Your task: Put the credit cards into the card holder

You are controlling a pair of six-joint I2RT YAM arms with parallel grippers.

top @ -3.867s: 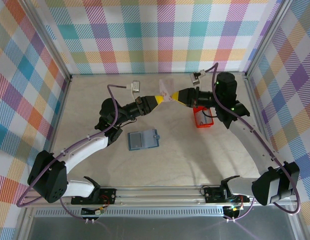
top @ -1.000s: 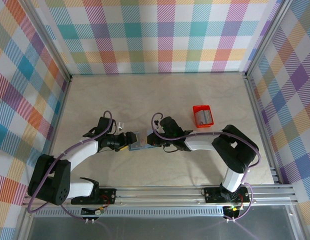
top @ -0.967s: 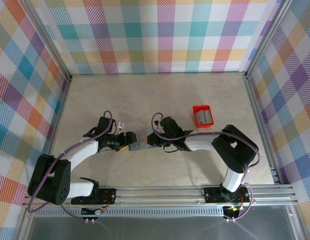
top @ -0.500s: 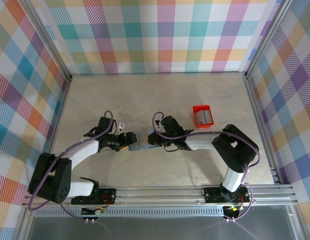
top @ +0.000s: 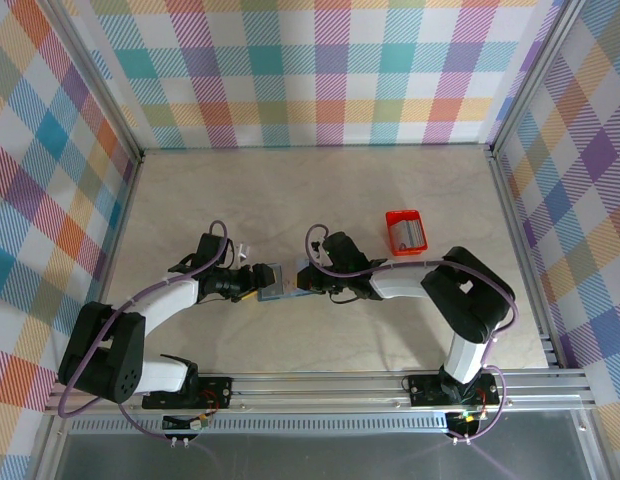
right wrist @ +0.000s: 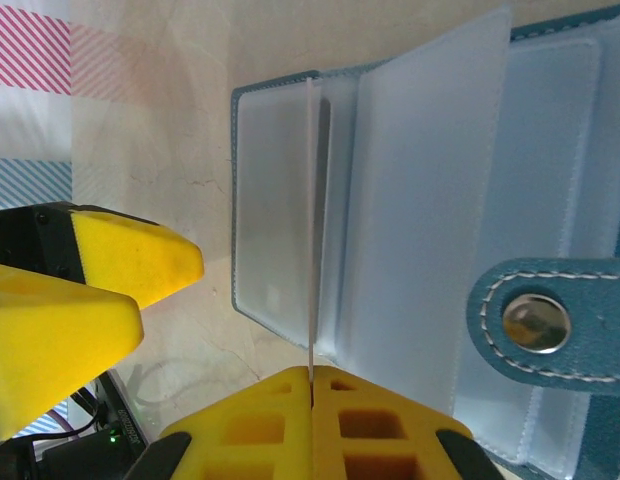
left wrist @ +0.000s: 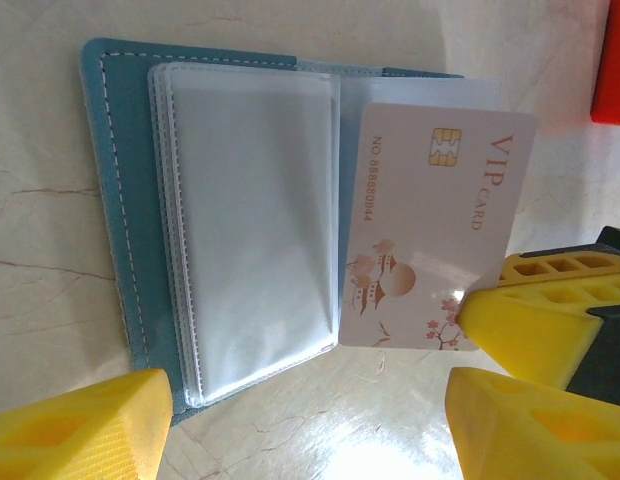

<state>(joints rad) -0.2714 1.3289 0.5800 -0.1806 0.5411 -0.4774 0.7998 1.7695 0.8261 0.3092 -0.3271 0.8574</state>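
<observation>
**A:** Starting from overhead, where is everything sitting?

**B:** The open card holder (top: pixel 278 283) is lying on the tabletop (top: pixel 320 190) between the two sets of fingers. The left fingers (top: pixel 254 284) are at one edge and the right fingers (top: pixel 303 284) at the other. The spare cards (top: pixel 409 236) are waiting in the red tray (top: pixel 389 230), well beyond the right fingers.

**A:** And from the left wrist?

**B:** The left fingers are standing spread wide and released, grasping nothing. The holder (left wrist: pixel 240 220) is lying just ahead of them. The right fingers (left wrist: pixel 520 325) are pinching the credit card (left wrist: pixel 435 230) by one corner only, and it is lying over the holder's far half. I'm worrying about that corner grip, because any push against a pocket lip could be swinging the card round in the pinch.

**A:** What is the right wrist showing?

**B:** The right fingers (right wrist: pixel 312 425) are clenching the card (right wrist: pixel 312 230), seen edge-on. It is reaching straight out from the tips and across the clear pockets (right wrist: pixel 420 180). The clasp tab (right wrist: pixel 535 322) is lying off to one side, and the left fingers (right wrist: pixel 100 290) are hovering beyond the holder's far edge.

**A:** Is the card going inside a pocket?

**B:** I cannot tell. The edge may be riding on top of a sleeve rather than entering one, so it could be skating across or folding the sleeve over. Nothing seems to be pinning the holder either, so a push may simply be sliding it toward the left fingers.
</observation>
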